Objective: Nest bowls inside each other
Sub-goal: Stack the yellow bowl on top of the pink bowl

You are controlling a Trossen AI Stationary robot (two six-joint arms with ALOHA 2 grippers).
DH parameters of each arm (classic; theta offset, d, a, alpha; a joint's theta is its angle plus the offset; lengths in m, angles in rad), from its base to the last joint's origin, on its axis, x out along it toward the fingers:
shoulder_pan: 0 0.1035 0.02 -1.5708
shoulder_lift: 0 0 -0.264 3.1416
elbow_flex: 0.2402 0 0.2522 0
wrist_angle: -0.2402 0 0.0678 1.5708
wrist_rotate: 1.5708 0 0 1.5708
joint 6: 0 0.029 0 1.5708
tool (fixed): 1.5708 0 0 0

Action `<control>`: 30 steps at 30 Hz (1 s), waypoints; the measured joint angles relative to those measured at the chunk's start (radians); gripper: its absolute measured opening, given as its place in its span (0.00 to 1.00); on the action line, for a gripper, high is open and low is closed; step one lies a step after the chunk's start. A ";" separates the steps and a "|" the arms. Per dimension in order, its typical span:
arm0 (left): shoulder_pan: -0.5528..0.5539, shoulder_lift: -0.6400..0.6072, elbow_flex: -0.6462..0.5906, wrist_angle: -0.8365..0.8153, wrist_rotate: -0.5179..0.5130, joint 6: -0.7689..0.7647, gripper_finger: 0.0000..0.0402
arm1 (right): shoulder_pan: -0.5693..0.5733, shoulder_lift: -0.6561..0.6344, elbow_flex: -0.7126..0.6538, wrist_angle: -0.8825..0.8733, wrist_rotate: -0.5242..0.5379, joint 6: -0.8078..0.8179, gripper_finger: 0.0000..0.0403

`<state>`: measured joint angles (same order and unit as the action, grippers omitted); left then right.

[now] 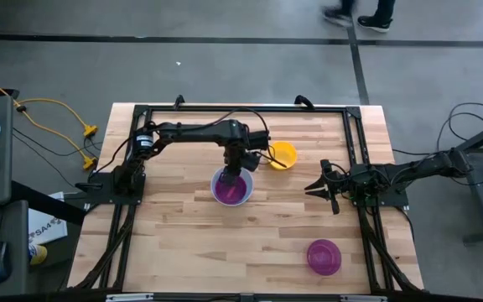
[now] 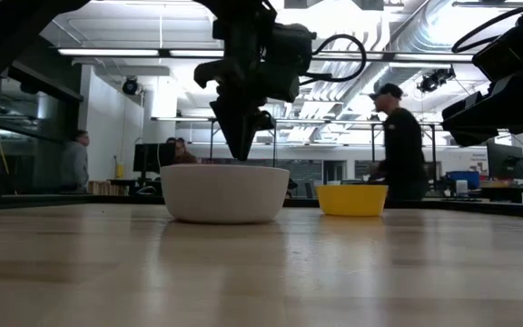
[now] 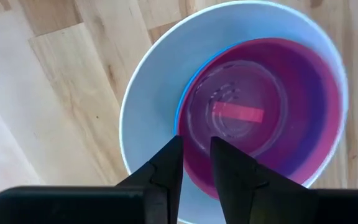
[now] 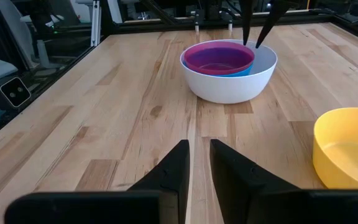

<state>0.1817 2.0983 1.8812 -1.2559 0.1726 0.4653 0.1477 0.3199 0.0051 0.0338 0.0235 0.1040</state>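
High view: left gripper [image 1: 235, 170] hovers over white bowl [image 1: 231, 186] mid-table, fingers parted a bit, pinching nothing, so purple bowl [image 4: 219, 58] sits inside on blue bowl [image 4: 244, 70]. Yellow bowl [image 1: 283, 155] just beside; another purple bowl [image 1: 324, 257] near front-right corner. Right gripper [image 1: 329, 186] waits at right edge, fingers slightly apart, empty.

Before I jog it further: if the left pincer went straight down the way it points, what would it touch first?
Most likely the purple bowl nested in the white bowl: the left pincer hangs just above the stack, fingers slightly apart, near the purple rim. Depth is unclear; it could meet the rim before the floor.
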 joint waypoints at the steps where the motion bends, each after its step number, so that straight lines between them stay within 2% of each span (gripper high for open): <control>1: -0.002 0.000 0.000 0.000 -0.010 -0.001 0.20 | 0.000 0.000 0.000 0.000 0.000 0.000 0.14; 12: -0.073 -0.024 0.006 0.035 -0.045 -0.039 0.20 | 0.000 0.000 0.000 0.000 0.000 0.000 0.14; 21: -0.165 -0.105 -0.004 0.015 -0.086 -0.194 0.20 | 0.000 0.000 0.000 0.000 0.000 0.000 0.14; 26: -0.221 -0.204 -0.120 0.063 -0.086 -0.285 0.20 | 0.000 0.000 0.000 0.000 0.000 0.000 0.14; 30: -0.263 -0.326 -0.314 0.209 -0.086 -0.344 0.20 | 0.000 0.000 0.000 0.000 0.000 0.000 0.14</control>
<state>-0.0818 1.7725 1.5670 -1.0473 0.0867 0.1212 0.1477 0.3195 0.0051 0.0336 0.0235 0.1040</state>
